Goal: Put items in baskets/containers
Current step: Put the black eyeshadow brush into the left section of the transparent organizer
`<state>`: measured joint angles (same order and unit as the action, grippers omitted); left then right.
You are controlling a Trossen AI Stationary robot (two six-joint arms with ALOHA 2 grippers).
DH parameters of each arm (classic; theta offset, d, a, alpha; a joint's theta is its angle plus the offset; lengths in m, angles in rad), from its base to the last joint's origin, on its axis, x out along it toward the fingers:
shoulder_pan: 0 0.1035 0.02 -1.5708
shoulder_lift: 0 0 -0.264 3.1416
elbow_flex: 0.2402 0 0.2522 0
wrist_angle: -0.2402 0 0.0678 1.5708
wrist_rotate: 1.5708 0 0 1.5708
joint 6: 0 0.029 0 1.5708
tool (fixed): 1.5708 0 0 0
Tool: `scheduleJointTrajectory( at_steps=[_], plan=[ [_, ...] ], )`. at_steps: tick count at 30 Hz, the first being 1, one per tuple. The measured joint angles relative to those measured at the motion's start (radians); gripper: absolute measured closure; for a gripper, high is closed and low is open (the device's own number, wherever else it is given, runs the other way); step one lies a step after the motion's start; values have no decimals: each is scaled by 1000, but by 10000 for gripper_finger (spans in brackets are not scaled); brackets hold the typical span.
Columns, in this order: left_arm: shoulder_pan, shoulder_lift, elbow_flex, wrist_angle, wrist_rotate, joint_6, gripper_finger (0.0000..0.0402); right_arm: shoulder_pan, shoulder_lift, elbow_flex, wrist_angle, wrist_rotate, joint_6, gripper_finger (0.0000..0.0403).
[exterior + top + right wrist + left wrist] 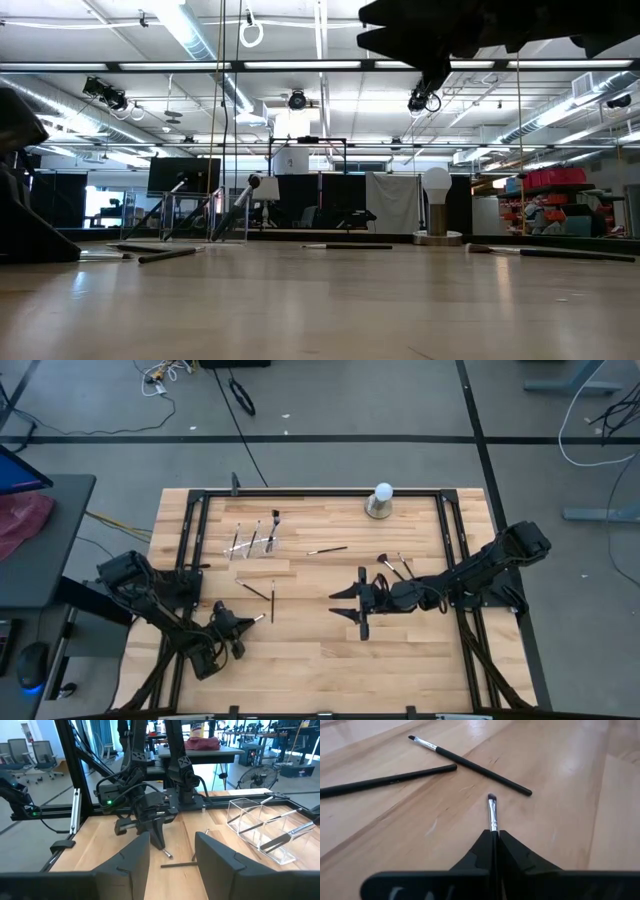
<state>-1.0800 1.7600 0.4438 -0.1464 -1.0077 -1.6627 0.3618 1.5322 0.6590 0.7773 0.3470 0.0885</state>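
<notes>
- In the high view the left gripper (pixel 243 623) sits low at the lower left of the bench (pixel 300 660). Its fingers (pixel 512 855) are pressed together on a thin makeup brush (pixel 492 812), whose silver ferrule and dark tip stick out past them just above the wood.
- Two more brushes lie close together just beyond it: both with a silver ferrule (pixel 470 766) and a dark handle (pixel 385 781).
- The clear holder (pixel 254 538) stands at the upper left of the bench, with a few brushes leaning upright in its compartments.
- A single brush (pixel 327 549) lies flat near the upper middle, well apart from the holder.
- The right gripper (pixel 350 605) hangs over the middle of the bench, its fingers (pixel 217 855) spread with nothing between them.
- A small cluster of brushes (pixel 395 567) lies right of centre, close beside the right arm.
- A white ball on a grey round base (pixel 380 500) stands at the upper edge of the bench.
</notes>
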Motion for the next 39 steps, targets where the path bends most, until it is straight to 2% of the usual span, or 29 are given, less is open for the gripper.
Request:
scheduleJointTrajectory(
  at_steps=[4,18,27,30,34,39],
  plan=[
    [-5,-34,-1,4,32,-2,385,0,0,0,0,0,0,245],
    [23,-87,-1,26,4,72,385,0,0,0,-10,-1,5,245],
    [23,-88,1,43,-127,112,385,0,0,0,-11,0,7,245],
    [23,-89,1,76,-220,127,385,0,0,0,-14,0,10,245],
    [30,-90,1,224,-350,259,385,-5,18,0,-32,-1,41,245],
    [81,-91,1,527,-357,582,386,-27,155,1,91,-59,93,243]
  ],
)
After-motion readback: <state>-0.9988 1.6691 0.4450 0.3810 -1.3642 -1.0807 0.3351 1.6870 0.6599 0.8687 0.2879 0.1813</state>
